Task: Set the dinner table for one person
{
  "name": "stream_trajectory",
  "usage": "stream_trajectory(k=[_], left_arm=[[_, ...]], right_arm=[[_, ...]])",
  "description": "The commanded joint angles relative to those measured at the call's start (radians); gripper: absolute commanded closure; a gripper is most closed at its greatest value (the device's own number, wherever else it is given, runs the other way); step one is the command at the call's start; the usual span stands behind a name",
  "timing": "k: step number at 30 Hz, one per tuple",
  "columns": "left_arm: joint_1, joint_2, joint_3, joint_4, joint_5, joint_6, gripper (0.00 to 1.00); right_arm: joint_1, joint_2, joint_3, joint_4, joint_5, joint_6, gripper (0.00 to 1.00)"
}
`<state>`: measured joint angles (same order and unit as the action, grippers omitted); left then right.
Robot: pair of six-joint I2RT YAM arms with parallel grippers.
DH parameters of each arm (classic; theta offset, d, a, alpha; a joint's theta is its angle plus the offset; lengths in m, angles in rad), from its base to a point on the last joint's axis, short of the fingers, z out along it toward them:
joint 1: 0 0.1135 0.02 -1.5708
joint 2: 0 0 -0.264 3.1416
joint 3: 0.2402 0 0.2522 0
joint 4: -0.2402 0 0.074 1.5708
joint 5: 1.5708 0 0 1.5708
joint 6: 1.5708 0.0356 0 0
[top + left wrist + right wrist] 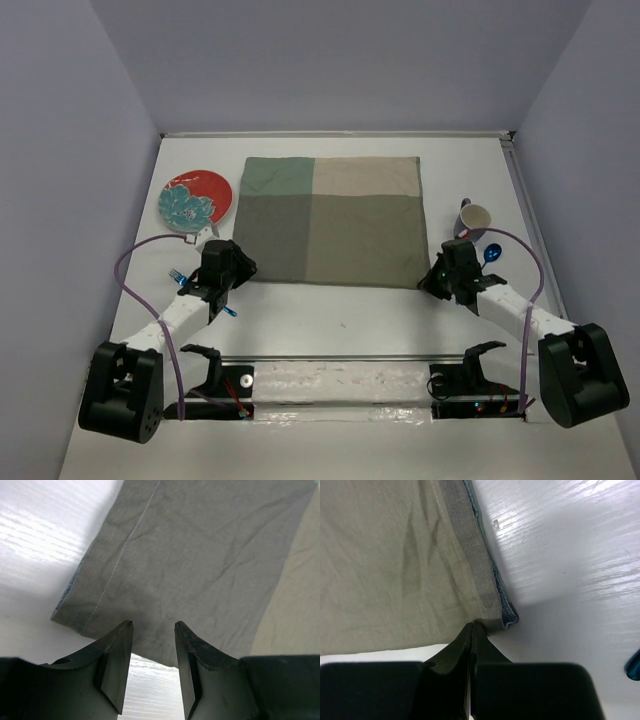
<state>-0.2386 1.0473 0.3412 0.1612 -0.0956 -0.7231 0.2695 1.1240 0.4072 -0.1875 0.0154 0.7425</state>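
Our white dinner table (350,320) is hard and smooth, and it lies under everything. The cloth mat (330,220) on it is soft and floppy, so we should pinch its near corners. Our left gripper (153,625) is apart there. Our right gripper (471,626) is squeezed together.

A rectangular cloth mat of four green and beige patches (330,220) lies mid-frame. To its upper left sits a round red plate with a teal flower (197,200); at right, a pale mug (474,218), with a blue spoon (491,254) just below it.
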Motion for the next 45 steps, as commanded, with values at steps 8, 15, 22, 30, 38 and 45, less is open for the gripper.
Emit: stream_trajectory(k=[8, 15, 22, 30, 38, 45], left_arm=[[0.044, -0.126, -0.002, -0.073, -0.004, 0.016, 0.48], [0.044, -0.196, 0.095, -0.245, -0.081, 0.090, 0.44], [0.078, -0.145, 0.015, -0.241, -0.065, 0.001, 0.41], [0.096, -0.112, 0.010, -0.220, -0.101, -0.018, 0.42], [0.101, -0.007, 0.015, -0.170, -0.102, -0.019, 0.43], [0.101, 0.000, 0.009, -0.144, -0.102, -0.022, 0.55]], right_arm=[[0.002, -0.112, 0.042, 0.022, 0.023, -0.069, 0.83], [0.151, -0.030, 0.198, 0.028, -0.031, -0.207, 0.69], [0.269, 0.123, 0.304, 0.056, -0.032, -0.224, 0.68], [0.280, 0.216, 0.317, 0.036, -0.040, -0.314, 0.64], [0.359, 0.385, 0.416, 0.043, -0.025, -0.350, 0.64], [0.393, 0.454, 0.446, 0.043, 0.027, -0.348, 0.66]])
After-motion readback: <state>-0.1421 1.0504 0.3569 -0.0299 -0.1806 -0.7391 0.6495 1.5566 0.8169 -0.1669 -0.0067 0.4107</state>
